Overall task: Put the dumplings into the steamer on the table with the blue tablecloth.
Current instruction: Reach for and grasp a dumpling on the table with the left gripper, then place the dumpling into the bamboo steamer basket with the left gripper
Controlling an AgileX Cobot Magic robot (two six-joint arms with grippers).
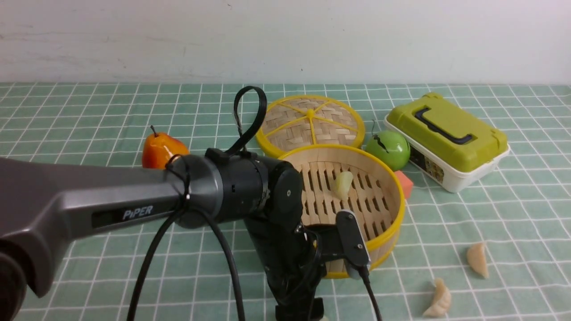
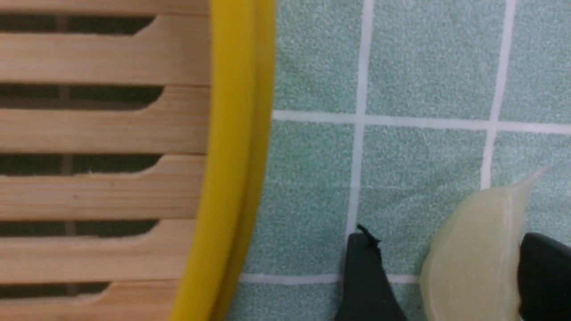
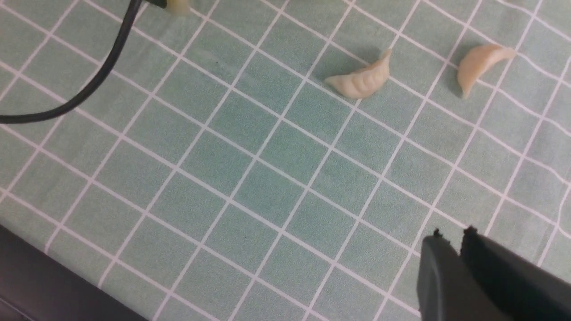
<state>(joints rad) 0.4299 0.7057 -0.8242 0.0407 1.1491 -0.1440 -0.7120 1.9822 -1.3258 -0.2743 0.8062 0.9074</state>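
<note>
1. Left end effector (image 2: 448,236): jaws spread astride the nearest dumpling (image 2: 473,254), which lies on the surface (image 2: 401,67) just beside the steamer (image 2: 232,133). Apparently set to pinch it.
2. Right end effector (image 3: 451,234): jaws pressed together, empty, hovering aside.
3. Loose dumpling (image 1: 439,299) and farther loose dumpling (image 1: 477,259): on the surface, awaiting pickup.
4. Steamer: fourth dumpling (image 1: 342,183) on its slats.
5. Lid (image 1: 310,120): behind, leaving the basket open.

Grey left arm (image 1: 67,200) marked PiPER, black cables (image 1: 233,272).
</note>
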